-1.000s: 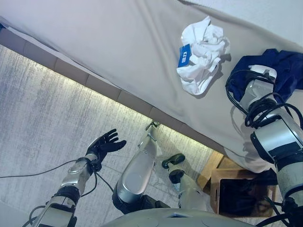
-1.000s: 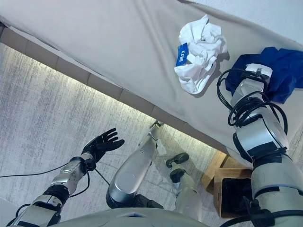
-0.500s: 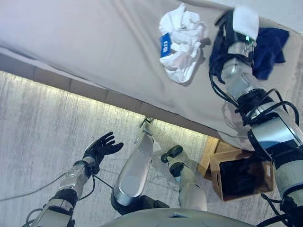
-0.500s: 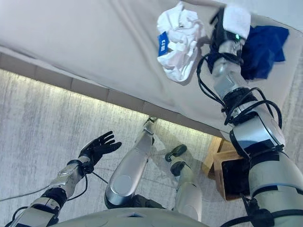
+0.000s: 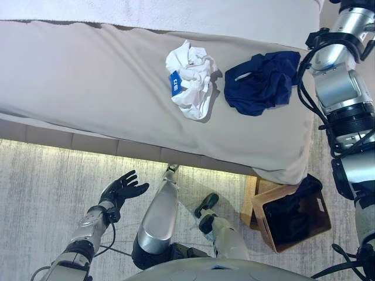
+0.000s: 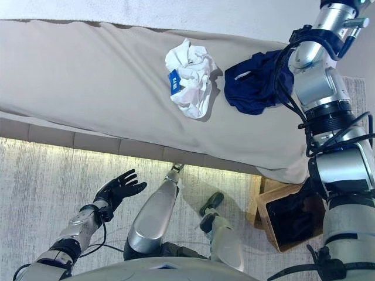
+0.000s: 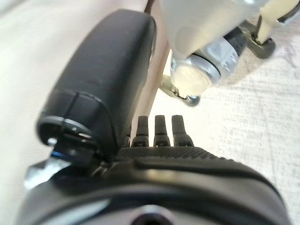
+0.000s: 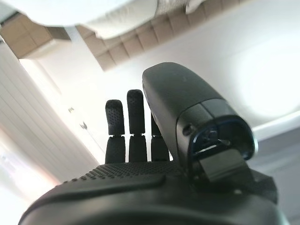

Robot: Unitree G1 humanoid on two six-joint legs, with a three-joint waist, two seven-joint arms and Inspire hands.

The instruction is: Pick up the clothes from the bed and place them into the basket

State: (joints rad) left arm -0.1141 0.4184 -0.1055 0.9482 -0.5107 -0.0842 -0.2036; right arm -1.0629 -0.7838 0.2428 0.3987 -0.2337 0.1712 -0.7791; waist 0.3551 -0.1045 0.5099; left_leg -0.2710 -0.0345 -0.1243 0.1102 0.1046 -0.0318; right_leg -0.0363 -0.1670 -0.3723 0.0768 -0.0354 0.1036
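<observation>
A crumpled white garment point(image 5: 190, 85) with a blue tag lies on the grey bed point(image 5: 88, 76). A navy blue garment point(image 5: 261, 82) lies just to its right, near the bed's right end. My right arm reaches up along the right edge of the eye views, above and beside the navy garment. My right hand point(image 8: 136, 117) is open and empty, its fingers straight, with a ceiling past them. My left hand point(image 5: 120, 188) is open and empty over the floor at the lower left, and shows in its wrist view point(image 7: 159, 126). A wooden basket point(image 5: 256, 208) stands on the floor by the bed's right corner.
Dark cloth point(image 5: 307, 187) lies in the basket and hangs over its rim. White bedding point(image 5: 176, 12) runs along the back of the bed. The bed's front edge overhangs a grey carpet point(image 5: 47, 175).
The camera has swung, so the whole picture has shifted. My right arm has lifted from the navy garment to high up at the right. The navy garment stays on the bed. My left hand stays open.
</observation>
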